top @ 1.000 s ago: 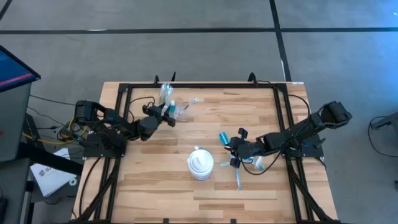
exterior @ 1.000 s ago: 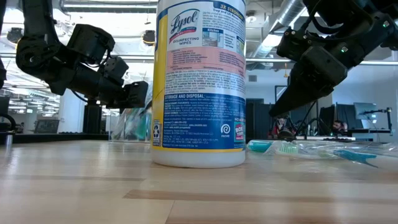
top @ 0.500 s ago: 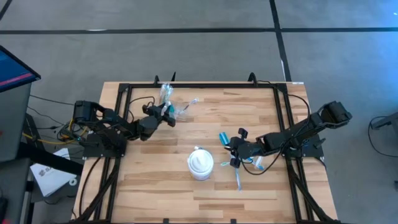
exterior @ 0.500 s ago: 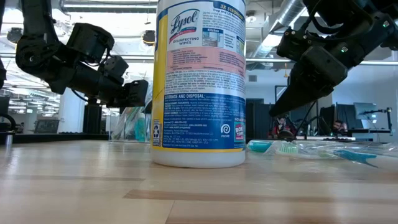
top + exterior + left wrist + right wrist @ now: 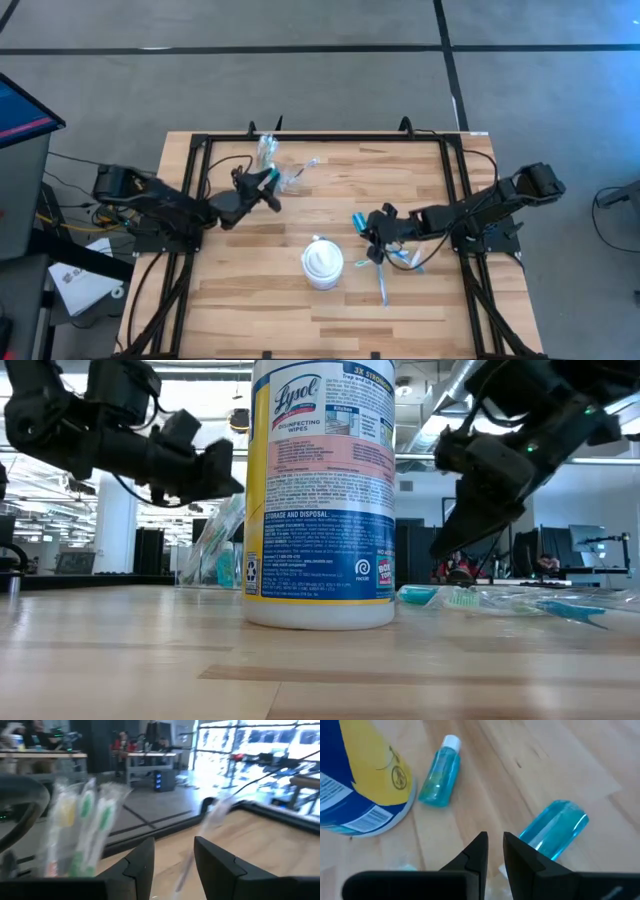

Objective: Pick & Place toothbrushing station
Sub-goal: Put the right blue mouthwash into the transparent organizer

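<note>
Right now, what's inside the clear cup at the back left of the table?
The cup holds wrapped toothbrushes, green and yellow showing. The left gripper hovers beside it, open. The cup's bottom is visible just left of the wipes tub.
</note>
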Motion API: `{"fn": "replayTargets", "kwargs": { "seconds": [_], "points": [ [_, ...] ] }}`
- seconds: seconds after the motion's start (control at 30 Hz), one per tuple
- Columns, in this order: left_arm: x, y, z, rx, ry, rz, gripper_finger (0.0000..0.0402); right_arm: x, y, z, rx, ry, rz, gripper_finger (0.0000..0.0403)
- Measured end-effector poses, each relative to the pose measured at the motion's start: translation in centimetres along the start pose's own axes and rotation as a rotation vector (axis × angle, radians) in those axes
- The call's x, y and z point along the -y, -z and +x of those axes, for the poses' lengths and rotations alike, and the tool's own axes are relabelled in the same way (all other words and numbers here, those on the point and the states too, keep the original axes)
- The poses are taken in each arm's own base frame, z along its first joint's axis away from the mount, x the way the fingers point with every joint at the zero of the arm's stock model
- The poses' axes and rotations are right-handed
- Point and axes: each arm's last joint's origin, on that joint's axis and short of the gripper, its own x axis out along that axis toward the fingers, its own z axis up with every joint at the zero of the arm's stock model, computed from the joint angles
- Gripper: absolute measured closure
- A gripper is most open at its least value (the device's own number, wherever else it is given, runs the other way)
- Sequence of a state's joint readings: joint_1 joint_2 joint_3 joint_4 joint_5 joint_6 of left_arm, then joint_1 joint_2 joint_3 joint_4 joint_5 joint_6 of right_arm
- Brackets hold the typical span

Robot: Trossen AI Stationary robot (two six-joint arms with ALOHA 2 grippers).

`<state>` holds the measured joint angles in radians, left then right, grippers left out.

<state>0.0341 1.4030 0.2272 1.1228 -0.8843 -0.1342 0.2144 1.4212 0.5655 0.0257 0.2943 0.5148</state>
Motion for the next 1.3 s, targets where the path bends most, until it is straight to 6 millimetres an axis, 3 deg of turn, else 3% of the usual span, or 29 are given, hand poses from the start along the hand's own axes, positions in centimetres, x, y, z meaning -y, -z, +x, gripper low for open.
{"fn": "replayTargets", "kwargs": {
  "seconds": [0.23, 0.63, 0.83, 1.03, 1.3],
  "points": [
    [0.6, -0.7, -0.9, 0.019, 0.070, -0.012, 0.0271, 0.2, -1.3, -0.3, -0.111, 0.010, 0.050, 0.0326],
    [1.6, -0.6, -2.1, 0.013, 0.142, 0.025, 0.0270, -0.1, -2.1, -0.8, -0.191, 0.028, 0.173, 0.0227],
    [1.8, -0.5, -2.3, 0.011, 0.155, 0.025, 0.0270, 0.2, -1.6, 0.9, -0.259, 0.073, 0.181, 0.0224],
    [1.8, -0.5, -2.3, 0.011, 0.154, 0.025, 0.0270, 0.2, -2.5, 2.0, -0.366, 0.153, 0.149, 0.0222],
    [1.8, -0.5, -2.3, 0.011, 0.154, 0.025, 0.0270, 0.1, -2.7, 5.0, -0.461, 0.181, 0.160, 0.0205]
  ]
}}
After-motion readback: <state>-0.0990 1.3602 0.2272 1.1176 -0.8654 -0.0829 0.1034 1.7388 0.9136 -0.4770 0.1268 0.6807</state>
